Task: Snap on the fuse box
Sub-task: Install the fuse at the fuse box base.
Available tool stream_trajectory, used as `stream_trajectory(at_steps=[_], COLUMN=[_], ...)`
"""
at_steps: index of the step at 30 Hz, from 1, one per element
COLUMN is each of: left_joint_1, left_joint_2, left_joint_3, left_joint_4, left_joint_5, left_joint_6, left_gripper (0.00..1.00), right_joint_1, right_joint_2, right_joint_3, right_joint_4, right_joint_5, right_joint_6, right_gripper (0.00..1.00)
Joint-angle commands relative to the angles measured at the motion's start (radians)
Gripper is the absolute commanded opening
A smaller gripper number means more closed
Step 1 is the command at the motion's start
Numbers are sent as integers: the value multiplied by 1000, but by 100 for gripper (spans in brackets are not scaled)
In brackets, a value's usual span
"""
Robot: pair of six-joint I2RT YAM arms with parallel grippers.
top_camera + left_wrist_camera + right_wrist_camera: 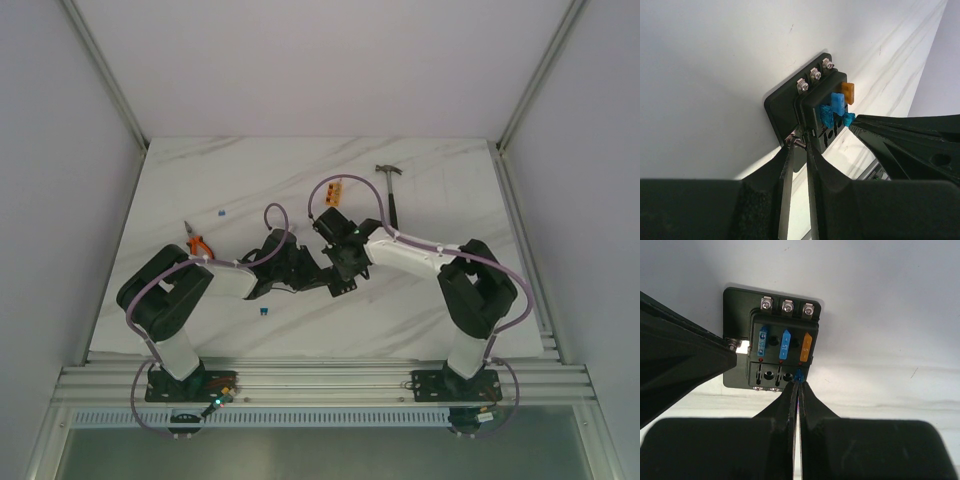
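Fuse box (772, 340): square black plastic, shiny screws (787, 305), tiny blue fuse (799, 375).

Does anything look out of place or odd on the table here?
One small blue piece, probably a fuse, lies loose near the pliers; another lies near the front edge of the table, both apart from the fuse box.

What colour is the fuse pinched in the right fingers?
Blue fuse; clearest in right wrist view.
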Motion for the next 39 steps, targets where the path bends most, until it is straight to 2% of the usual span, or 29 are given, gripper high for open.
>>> stream_trajectory(at_steps=[1,10,15,22,33,39], left_joint_1=[-2,-2,-2,-2,-2,-2], left_joint_2=[-13,-19,-23,-34,-57,-91], left_joint_3=[1,-1,-4,-7,11,20], left_joint_4=[-46,-46,-47,-47,-64,-95], left_joint_5=[-12,-17,-19,-23,-30,-48], left_joint_6=[-6,-9,-10,-9,4,24], left_gripper=[25,25,25,27,32,39], right_joint_1=[29,37,37,36,26,15], right_joint_2=[138,244,249,93,-83,-138], right_joint_3=[-57,-73,-70,-11,15,-15], right_joint_4=[-42,-68,-58,-24,-14,-4], right_joint_5=[-137,-198,-192,-139,-14,27], right_joint_6=[13,2,4,35,113,145], right_gripper=[0,0,0,1,16,22])
